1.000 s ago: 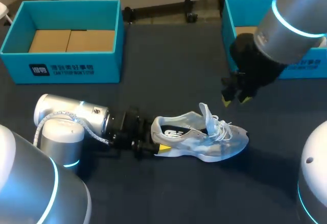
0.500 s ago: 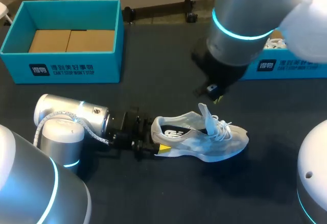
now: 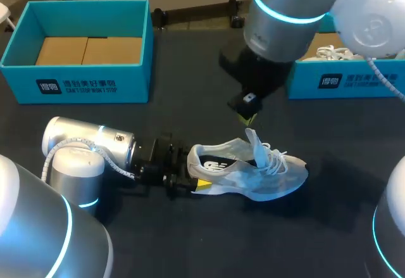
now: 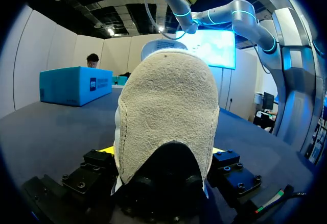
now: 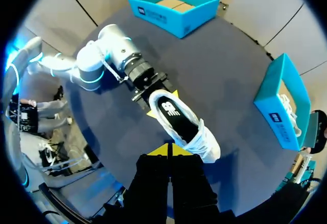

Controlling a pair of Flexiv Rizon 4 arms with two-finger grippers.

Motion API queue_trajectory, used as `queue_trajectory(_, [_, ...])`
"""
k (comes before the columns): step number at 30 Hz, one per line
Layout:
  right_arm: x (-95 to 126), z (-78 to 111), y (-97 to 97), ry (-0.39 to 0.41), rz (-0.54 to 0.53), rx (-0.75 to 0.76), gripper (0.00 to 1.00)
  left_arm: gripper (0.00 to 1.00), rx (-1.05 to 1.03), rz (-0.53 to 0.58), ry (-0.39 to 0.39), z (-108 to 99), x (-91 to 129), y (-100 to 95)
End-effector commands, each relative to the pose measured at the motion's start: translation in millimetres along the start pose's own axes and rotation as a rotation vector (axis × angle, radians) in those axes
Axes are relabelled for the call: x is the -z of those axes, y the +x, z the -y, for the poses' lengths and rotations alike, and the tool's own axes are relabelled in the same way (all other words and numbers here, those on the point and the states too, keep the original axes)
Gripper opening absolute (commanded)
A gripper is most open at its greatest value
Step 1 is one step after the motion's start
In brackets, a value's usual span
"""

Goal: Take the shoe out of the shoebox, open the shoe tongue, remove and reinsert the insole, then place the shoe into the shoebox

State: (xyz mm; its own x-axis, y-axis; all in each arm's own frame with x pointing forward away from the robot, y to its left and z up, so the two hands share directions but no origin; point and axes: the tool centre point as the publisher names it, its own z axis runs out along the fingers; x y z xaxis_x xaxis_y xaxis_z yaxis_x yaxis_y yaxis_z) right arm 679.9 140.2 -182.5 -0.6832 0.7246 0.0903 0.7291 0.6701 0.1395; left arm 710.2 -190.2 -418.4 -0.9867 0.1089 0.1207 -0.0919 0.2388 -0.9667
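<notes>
Right gripper (image 3: 245, 117) above the tongue (image 3: 256, 144)
Tips pressed together; shoe (image 3: 253, 171) lies left-to-right at lower centre, heel pinched in left gripper (image 3: 190, 180).

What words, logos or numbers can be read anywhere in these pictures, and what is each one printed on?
Front wall of the left shoebox: a white logo and a line of lettering, too small to read surely.
Front wall of the right shoebox: the same kind of white print, too small to read.
Insole of the shoe: a white New Balance NB logo.
Nothing else legible, and no numbers.
</notes>
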Motion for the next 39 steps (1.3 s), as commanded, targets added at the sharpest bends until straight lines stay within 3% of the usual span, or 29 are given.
queue_trajectory(1, [-3.1,6.9,-6.4,-0.016,-0.086,0.001,0.00,0.00,0.000,0.000,-0.001,-3.7,-0.8,-0.1])
queue_trajectory(5, [-17.1,-18.4,18.4,0.072,0.057,0.197,0.00,0.00,0.000,0.000,-0.001,-3.7,-0.8,-0.1])
queue_trajectory(13, [-35.6,-39.6,31.8,0.085,0.144,0.419,0.00,0.00,0.000,0.000,-0.001,-3.7,-0.8,-0.1])
queue_trajectory(22, [-35.6,-39.6,31.8,0.085,0.144,0.419,0.00,0.00,0.000,0.000,-0.001,-3.7,-0.8,-0.1])
queue_trajectory(27, [-63.8,-49.0,40.4,0.139,0.192,0.513,0.00,0.00,0.000,0.000,-0.001,-3.7,-0.8,-0.1])
queue_trajectory(39, [-108.1,-50.9,32.5,0.118,0.193,0.642,0.00,0.00,0.000,0.000,-0.001,-3.7,-0.8,-0.1])
